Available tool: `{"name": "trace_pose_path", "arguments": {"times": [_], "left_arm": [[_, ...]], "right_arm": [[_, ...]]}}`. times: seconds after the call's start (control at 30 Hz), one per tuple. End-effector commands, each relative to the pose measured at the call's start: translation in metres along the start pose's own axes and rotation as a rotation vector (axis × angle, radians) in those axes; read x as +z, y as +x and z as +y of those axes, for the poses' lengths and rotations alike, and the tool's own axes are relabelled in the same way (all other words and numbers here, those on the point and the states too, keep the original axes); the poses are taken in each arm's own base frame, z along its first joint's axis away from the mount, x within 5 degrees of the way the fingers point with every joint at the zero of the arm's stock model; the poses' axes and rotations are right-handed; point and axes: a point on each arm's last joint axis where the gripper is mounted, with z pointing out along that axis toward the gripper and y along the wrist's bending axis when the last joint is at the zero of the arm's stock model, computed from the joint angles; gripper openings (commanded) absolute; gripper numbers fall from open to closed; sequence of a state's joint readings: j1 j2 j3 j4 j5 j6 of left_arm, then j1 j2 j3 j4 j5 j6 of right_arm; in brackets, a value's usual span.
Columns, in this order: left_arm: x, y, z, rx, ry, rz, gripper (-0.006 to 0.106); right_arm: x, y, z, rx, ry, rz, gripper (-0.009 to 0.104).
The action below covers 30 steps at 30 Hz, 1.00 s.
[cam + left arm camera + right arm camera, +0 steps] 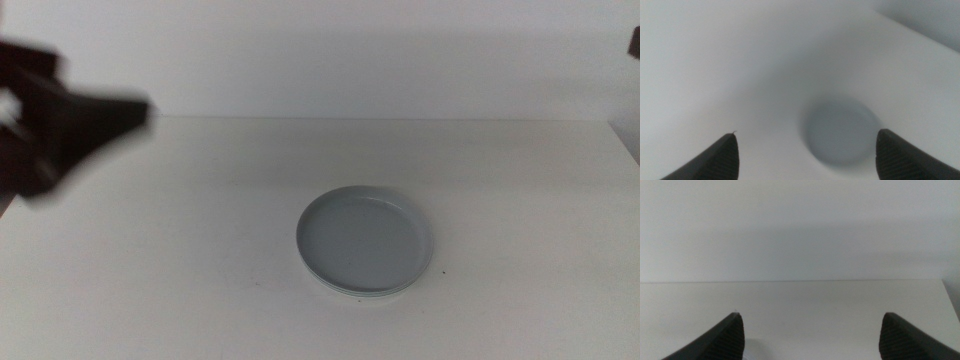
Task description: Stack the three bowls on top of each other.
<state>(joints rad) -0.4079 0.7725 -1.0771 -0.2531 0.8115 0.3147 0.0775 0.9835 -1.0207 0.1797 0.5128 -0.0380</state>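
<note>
We see a white table (200, 260) filling most of the middle view, with a pale wall (350, 50) behind it. The left arm (60, 125) comes in blurred at the upper left, raised above the table and well apart from the bowls. In its wrist view the left gripper (805, 150) has its jaws spread wide with nothing between them, and the stack shows blurred on the table beyond them. The right gripper (810, 330) is likewise wide open and holds nothing, facing bare table and wall. Right of the table's centre sits the stack of bowls (365, 242): the light grey bowl (362, 235) lies on top, empty, nested over a mint green rim (372, 293) that peeps out at the near edge. We cannot make out the third, white bowl under them
</note>
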Motion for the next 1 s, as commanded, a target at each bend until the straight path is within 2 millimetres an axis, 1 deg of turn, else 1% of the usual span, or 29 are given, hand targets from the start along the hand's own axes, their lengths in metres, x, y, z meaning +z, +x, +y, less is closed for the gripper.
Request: {"name": "trace_pose_path", "arguments": {"times": [0.0, 0.07, 0.13, 0.23, 0.33, 0.4, 0.53, 0.63, 0.77, 0.97], "left_arm": [[-0.014, -0.005, 0.009, 0.021, -0.128, -0.17, 0.094], [-0.025, -0.005, 0.018, 0.021, -0.253, -0.322, 0.094], [-0.033, -0.001, 0.026, 0.012, -0.366, -0.407, 0.094], [-0.04, 0.015, 0.034, -0.01, -0.493, -0.415, 0.094], [-0.046, 0.035, 0.034, -0.062, -0.565, -0.413, 0.094], [-0.047, 0.048, 0.03, -0.09, -0.584, -0.414, 0.094], [-0.047, 0.076, 0.021, -0.078, -0.589, -0.38, 0.094], [-0.049, 0.09, 0.015, -0.051, -0.598, -0.35, 0.094], [-0.05, 0.099, 0.011, -0.042, -0.603, -0.352, 0.094], [-0.05, 0.099, 0.012, -0.037, -0.608, -0.356, 0.094]], "right_arm": [[-0.009, 0.0, -0.001, -0.004, 0.005, -0.018, 0.093], [-0.012, -0.001, 0.0, -0.003, 0.003, -0.027, 0.093], [-0.013, -0.002, 0.0, 0.003, -0.001, -0.031, 0.093], [-0.013, -0.001, 0.0, 0.005, -0.003, -0.03, 0.093], [-0.013, -0.001, 0.0, 0.005, -0.003, -0.03, 0.093], [-0.013, -0.001, 0.0, 0.005, -0.003, -0.03, 0.093], [-0.013, -0.001, 0.0, 0.005, -0.003, -0.029, 0.093], [-0.013, -0.001, 0.0, 0.005, -0.003, -0.029, 0.093], [-0.013, -0.001, 0.0, 0.005, -0.003, -0.029, 0.093], [-0.013, -0.001, 0.0, 0.005, -0.003, -0.029, 0.093]]}}
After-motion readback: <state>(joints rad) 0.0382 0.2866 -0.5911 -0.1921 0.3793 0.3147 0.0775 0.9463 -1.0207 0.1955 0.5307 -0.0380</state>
